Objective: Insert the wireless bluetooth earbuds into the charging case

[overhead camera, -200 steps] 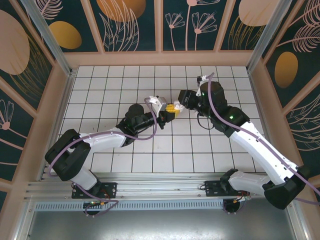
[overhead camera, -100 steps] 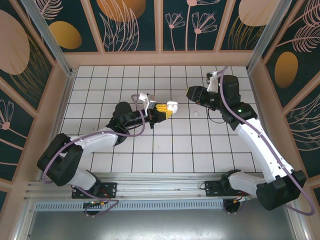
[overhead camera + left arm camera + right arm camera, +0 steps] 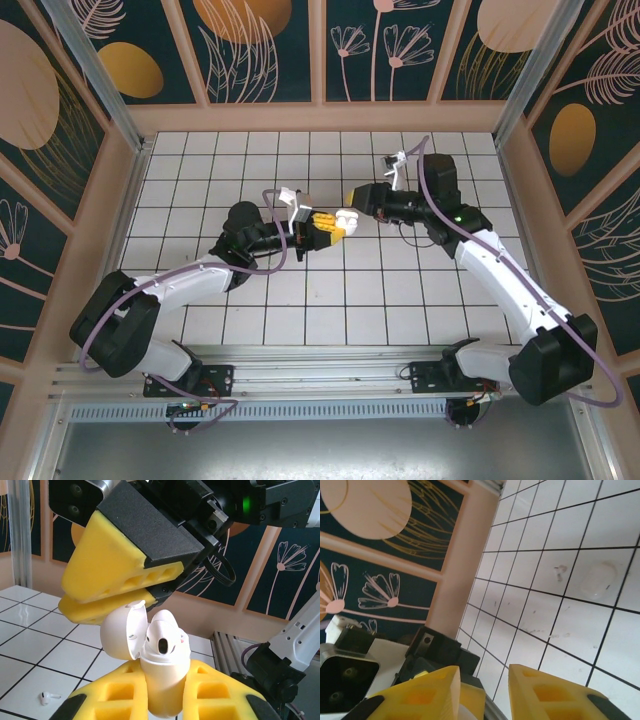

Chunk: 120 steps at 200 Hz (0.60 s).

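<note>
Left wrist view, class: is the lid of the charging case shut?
No, the lid of the charging case is hinged open to the left, with an earbud sitting upright in the case.

Charging case point(image 3: 162, 680) upright between left gripper point(image 3: 335, 222) pads, lid swung to 10 o'clock, seated earbud point(image 3: 164, 636) in it; right gripper point(image 3: 100, 597) just above at 11; loose earbud point(image 3: 48, 697) on table point(image 3: 30, 645), 8 o'clock
</note>
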Motion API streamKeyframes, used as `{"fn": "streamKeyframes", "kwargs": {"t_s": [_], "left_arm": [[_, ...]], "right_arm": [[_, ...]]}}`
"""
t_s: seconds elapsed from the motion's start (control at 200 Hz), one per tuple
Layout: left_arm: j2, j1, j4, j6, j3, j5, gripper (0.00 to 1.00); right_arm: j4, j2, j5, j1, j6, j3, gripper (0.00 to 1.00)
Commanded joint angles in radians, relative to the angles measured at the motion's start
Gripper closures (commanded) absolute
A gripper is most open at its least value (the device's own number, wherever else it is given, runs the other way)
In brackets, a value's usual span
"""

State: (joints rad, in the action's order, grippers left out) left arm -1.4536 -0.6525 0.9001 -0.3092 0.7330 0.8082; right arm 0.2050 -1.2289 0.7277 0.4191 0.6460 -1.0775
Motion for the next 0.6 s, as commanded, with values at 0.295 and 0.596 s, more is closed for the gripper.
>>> {"fn": "streamKeyframes", "kwargs": {"t_s": [0.295,0.596], "left_arm": [[-0.011,0.009,-0.01,-0.025,0.027,-0.016,1.0],[-0.027,0.037,0.05,-0.109,0.004,-0.045,1.0]], "right_arm": [[-0.028,-0.013,0.094,0.031,0.004,-0.002,0.75],[0.052,0.035,0.129,0.034,-0.056,-0.029,0.75]]}}
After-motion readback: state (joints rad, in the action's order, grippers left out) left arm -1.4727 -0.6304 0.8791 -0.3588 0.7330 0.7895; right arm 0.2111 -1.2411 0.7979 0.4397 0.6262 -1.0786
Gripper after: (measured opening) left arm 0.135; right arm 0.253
